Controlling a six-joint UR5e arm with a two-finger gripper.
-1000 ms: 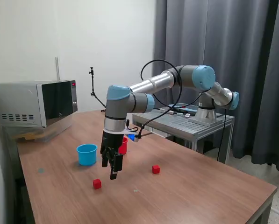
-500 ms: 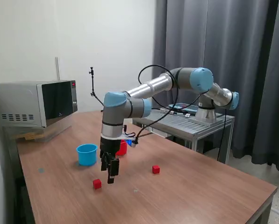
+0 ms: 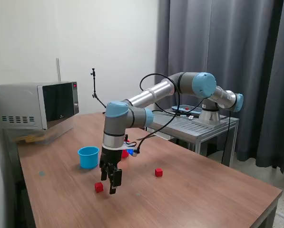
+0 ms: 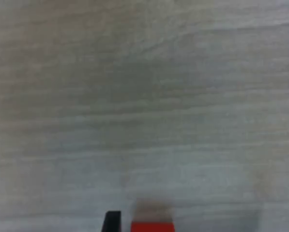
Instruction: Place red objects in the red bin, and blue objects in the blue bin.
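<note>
While the arm leans low over the brown wooden table (image 3: 189,190), its black two-finger gripper (image 3: 112,186) hangs just beside a tiny solid red cube (image 3: 99,187), a touch toward the exterior view's right of it. From the wrist view that cube (image 4: 152,226) shows only as a red sliver at the frame's edge, with a dark finger (image 4: 112,221) close alongside and bare wood everywhere else. The fingers stand parted and nothing is between them.

A second tiny red cube (image 3: 158,172) sits well apart on the exterior view's right. The small round light blue plastic cup (image 3: 88,156) stands behind the gripper, and the small red plastic cup (image 3: 125,153) is mostly hidden by the arm. I see no dark blue cubes on the table.

My guess is the step in hand is lining up on the near red cube. Next it needs a slight shift to straddle it, a drop, then a squeeze.
</note>
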